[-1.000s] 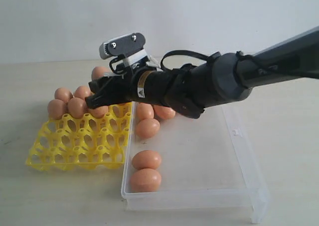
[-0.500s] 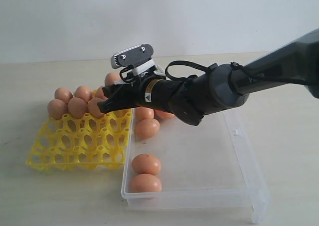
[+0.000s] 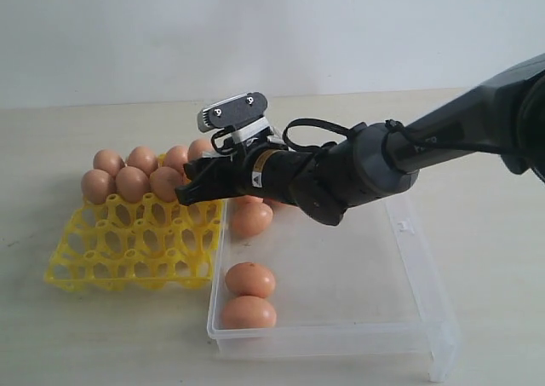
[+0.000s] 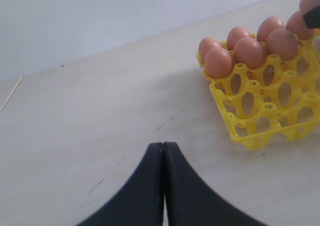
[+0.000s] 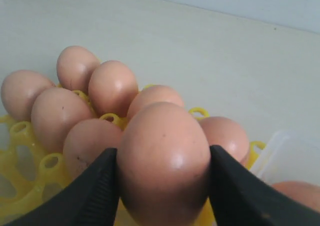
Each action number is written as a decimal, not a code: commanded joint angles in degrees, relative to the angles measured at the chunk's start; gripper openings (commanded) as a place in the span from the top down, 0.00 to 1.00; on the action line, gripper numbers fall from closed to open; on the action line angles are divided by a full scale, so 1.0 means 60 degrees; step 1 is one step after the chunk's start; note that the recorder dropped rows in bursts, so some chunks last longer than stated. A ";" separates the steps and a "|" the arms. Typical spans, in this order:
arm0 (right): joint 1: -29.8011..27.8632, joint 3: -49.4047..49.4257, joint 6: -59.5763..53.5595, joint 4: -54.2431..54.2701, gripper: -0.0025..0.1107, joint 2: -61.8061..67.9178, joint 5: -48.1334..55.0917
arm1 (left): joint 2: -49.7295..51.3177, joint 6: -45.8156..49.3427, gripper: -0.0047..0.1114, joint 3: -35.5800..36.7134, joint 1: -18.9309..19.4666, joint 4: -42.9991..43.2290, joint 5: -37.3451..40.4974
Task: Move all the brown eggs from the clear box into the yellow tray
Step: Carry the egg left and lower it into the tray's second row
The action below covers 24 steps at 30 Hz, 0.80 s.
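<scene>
just beside the yellow tray (image 3: 128, 251), the clear box (image 3: 341, 339) holds at least three loose brown eggs (image 3: 249, 279) not yet moved; over the tray's far rows the right gripper (image 3: 184, 193) grips a carried egg (image 5: 164, 161) between its jaws, close above the seated eggs (image 3: 130, 183); well off the tray, the left gripper (image 4: 163, 148) hangs pinched together, empty; lowered off-centre, the carried egg could knock its seated neighbours or perch on a peg and roll; a small sticker (image 3: 255, 178) on the arm is too small to read
</scene>
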 commanded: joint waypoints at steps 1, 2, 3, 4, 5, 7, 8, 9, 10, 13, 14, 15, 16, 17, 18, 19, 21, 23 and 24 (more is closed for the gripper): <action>-0.0045 -0.0031 0.0013 -0.0006 0.97 0.0070 -0.0273 | -0.0058 -0.0052 0.96 -0.0038 -0.0035 0.0000 -0.0075; -0.0045 -0.0031 0.0013 -0.0006 0.96 0.0070 -0.0273 | -0.0058 -0.0052 0.96 -0.0038 -0.0035 0.0000 -0.0075; -0.0045 -0.0031 0.0013 -0.0006 0.93 0.0070 -0.0294 | -0.0058 -0.0052 0.96 -0.0038 -0.0035 0.0000 -0.0075; -0.0045 -0.0031 0.0013 -0.0006 0.90 0.0070 -0.0361 | -0.0058 -0.0052 0.96 -0.0038 -0.0035 0.0000 -0.0075; -0.0045 -0.0031 0.0013 -0.0030 0.85 0.0078 -0.0462 | -0.0058 -0.0052 0.96 -0.0038 -0.0035 0.0000 -0.0075; -0.0045 -0.0031 0.0013 -0.0076 0.75 0.0078 -0.0613 | -0.0058 -0.0052 0.96 -0.0038 -0.0035 0.0000 -0.0075; -0.0045 -0.0031 0.0013 -0.0076 0.69 0.0078 -0.0683 | -0.0058 -0.0052 0.96 -0.0038 -0.0035 0.0000 -0.0075; -0.0045 -0.0031 0.0013 -0.0076 0.62 0.0078 -0.0680 | -0.0058 -0.0052 0.96 -0.0038 -0.0035 0.0000 -0.0075; -0.0045 -0.0031 0.0013 -0.0076 0.56 0.0078 -0.0680 | -0.0058 -0.0052 0.96 -0.0038 -0.0035 0.0000 -0.0075; -0.0045 -0.0031 0.0013 -0.0076 0.43 0.0078 -0.0547 | -0.0058 -0.0052 0.96 -0.0038 -0.0035 0.0000 -0.0075; -0.0045 -0.0031 0.0013 -0.0076 0.41 0.0078 -0.0497 | -0.0058 -0.0052 0.96 -0.0038 -0.0035 0.0000 -0.0075; -0.0045 -0.0031 0.0013 -0.0076 0.40 0.0078 -0.0465 | -0.0058 -0.0052 0.96 -0.0038 -0.0035 0.0000 -0.0075; -0.0045 -0.0031 0.0013 -0.0076 0.40 0.0028 -0.0441 | -0.0058 -0.0052 0.96 -0.0038 -0.0035 0.0000 -0.0075; -0.0045 -0.0031 0.0013 -0.0076 0.40 -0.0050 -0.0419 | -0.0058 -0.0052 0.96 -0.0038 -0.0035 0.0000 -0.0075; -0.0045 -0.0031 0.0013 -0.0076 0.40 -0.0166 -0.0313 | -0.0058 -0.0052 0.96 -0.0038 -0.0035 0.0000 -0.0075; -0.0045 -0.0031 0.0013 -0.0076 0.40 -0.0316 -0.0173 | -0.0058 -0.0052 0.96 -0.0038 -0.0035 0.0000 -0.0075; -0.0045 -0.0031 0.0013 -0.0076 0.40 -0.0910 0.0546 | -0.0058 -0.0052 0.96 -0.0038 -0.0035 0.0000 -0.0075; 0.0026 -0.0031 0.0013 -0.0076 0.41 -0.1745 0.1903 | -0.0058 -0.0052 0.96 -0.0038 -0.0035 0.0000 -0.0075; 0.0026 -0.0031 0.0013 -0.0076 0.41 -0.2112 0.2615 | -0.0058 -0.0052 0.96 -0.0038 -0.0035 0.0000 -0.0075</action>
